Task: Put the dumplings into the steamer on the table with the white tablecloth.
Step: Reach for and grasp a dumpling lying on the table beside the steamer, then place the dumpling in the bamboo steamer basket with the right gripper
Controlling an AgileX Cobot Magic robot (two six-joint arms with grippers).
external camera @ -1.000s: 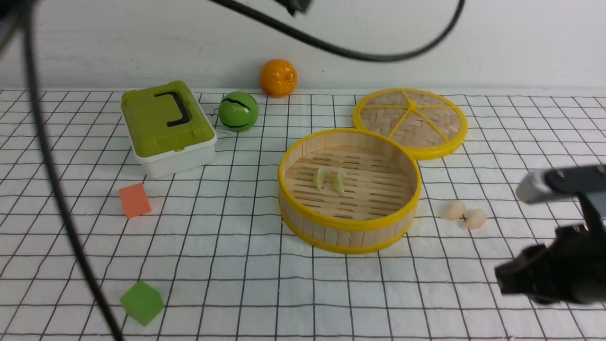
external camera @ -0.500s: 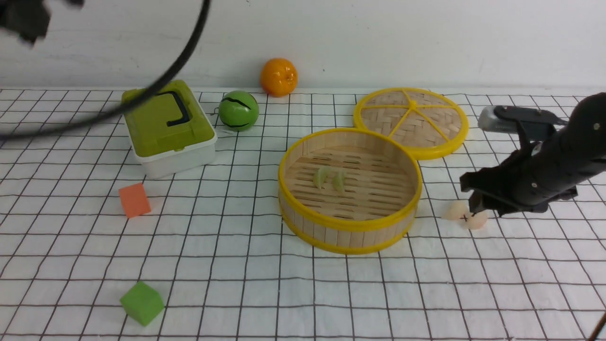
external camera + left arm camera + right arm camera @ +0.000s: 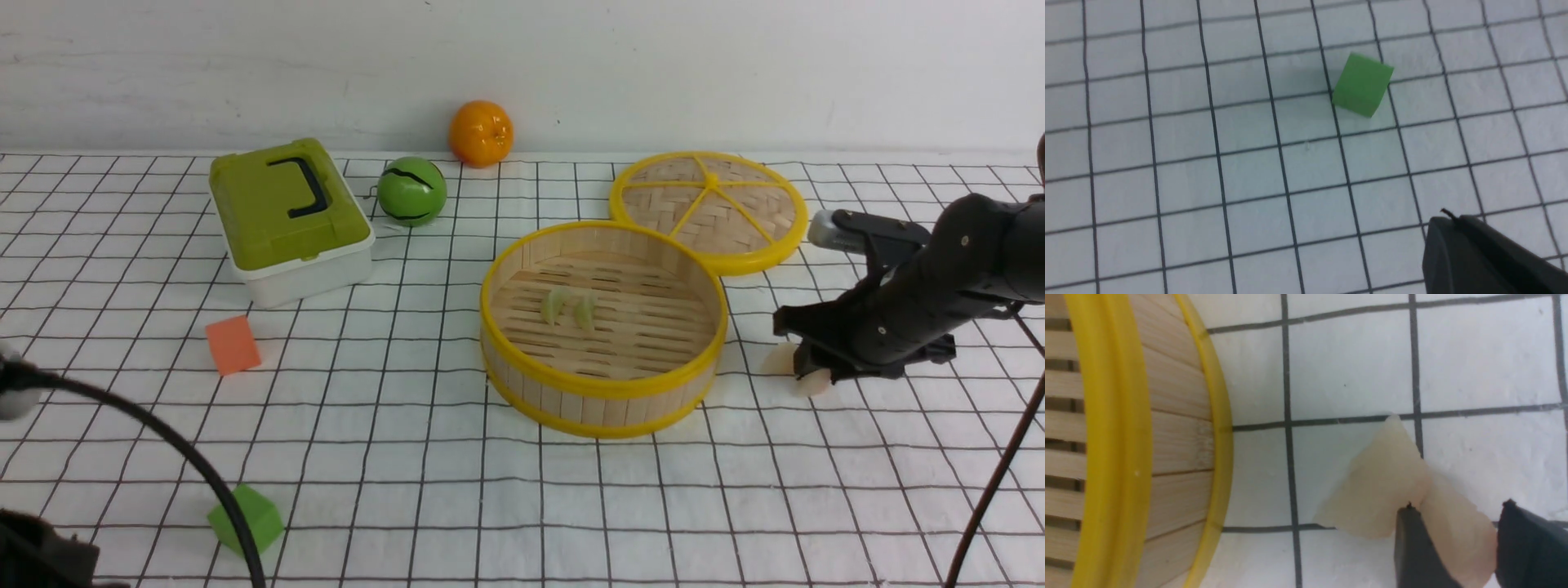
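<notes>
Picking: right gripper (image 3: 1457,508) straddles one whitish dumpling (image 3: 1461,543), jaws narrow, grip unclear. Next: squeeze, lift over steamer (image 3: 1106,437) rim.

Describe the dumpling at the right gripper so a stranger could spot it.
Find the bamboo steamer with yellow rims. On the gridded cloth to its right lie two whitish dumplings, touching. It is the dumpling farther from the steamer, flanked by the right gripper's fingers.
</notes>
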